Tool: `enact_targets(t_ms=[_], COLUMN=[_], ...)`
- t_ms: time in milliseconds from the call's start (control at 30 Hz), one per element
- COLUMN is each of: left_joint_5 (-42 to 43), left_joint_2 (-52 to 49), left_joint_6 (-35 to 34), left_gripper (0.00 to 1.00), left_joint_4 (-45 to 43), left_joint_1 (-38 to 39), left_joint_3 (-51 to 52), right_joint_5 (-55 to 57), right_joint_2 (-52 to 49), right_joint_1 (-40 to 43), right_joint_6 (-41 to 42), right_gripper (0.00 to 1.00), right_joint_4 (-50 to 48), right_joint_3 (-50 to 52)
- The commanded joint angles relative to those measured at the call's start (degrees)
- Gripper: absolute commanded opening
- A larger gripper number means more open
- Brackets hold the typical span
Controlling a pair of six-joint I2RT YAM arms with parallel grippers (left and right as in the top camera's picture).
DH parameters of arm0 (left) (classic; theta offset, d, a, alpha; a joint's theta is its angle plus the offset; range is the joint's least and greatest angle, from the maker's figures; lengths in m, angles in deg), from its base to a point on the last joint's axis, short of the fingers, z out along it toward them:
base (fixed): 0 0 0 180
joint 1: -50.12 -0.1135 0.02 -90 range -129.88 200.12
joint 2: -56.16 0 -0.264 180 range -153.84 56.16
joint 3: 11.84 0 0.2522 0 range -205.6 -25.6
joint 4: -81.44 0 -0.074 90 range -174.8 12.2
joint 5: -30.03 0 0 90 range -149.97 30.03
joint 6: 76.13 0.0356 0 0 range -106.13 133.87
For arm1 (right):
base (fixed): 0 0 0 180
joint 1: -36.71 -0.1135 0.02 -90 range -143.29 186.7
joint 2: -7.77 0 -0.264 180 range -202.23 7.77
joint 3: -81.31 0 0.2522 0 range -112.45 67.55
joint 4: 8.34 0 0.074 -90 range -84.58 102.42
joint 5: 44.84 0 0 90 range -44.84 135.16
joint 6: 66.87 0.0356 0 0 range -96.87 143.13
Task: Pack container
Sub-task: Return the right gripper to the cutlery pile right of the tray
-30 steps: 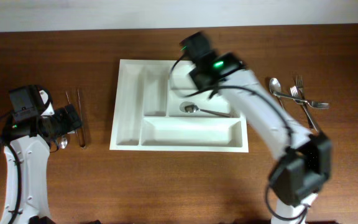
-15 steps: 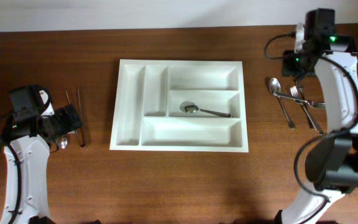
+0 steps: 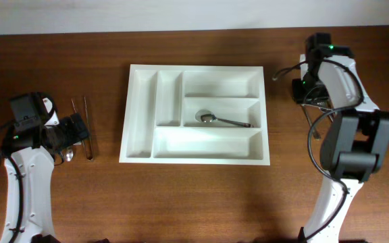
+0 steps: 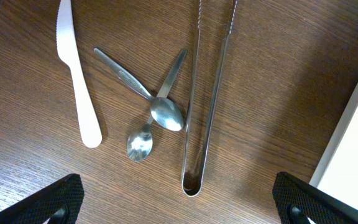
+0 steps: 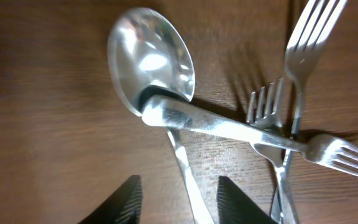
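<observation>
The large white plastic five-compartment cutlery tray [image 3: 140, 115] sits mid-way along the brown wooden table [image 3: 194, 196]. The right gripper [image 5: 178, 202] hangs spread and empty above a big steel spoon [image 5: 151, 59]. The left gripper [image 4: 185, 202] gapes empty over slim metal tongs [image 4: 211, 124].

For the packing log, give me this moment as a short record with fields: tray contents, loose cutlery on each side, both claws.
container: white five-compartment tray
packed: one spoon, middle long compartment; other compartments empty
left side: tongs, white knife, two crossed small spoons
right side: large spoon, fork lying across its bowl, more forks beside
left claw: open, above the left cutlery, holding nothing
right claw: open, above the large spoon, holding nothing
</observation>
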Motion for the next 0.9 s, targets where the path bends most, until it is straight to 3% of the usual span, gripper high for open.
enact_targets(t_ms=[0,867], left_joint_5=[0.8,0.8], left_joint_2=[-0.2,-0.2], left_joint_6=[0.7,0.7], left_gripper=[0.99,0.99], left_joint_4=[-0.2,-0.2], left_joint_1=[-0.3,-0.3], left_joint_3=[-1.2,-1.2], right_joint_5=[4.8,-4.2], right_joint_2=[-1.8,-2.7], right_joint_1=[0.3,0.7], right_joint_6=[2.2,1.1], right_gripper=[0.35,0.33], right_joint_4=[1.3,1.2], right_joint_3=[0.3,2.4])
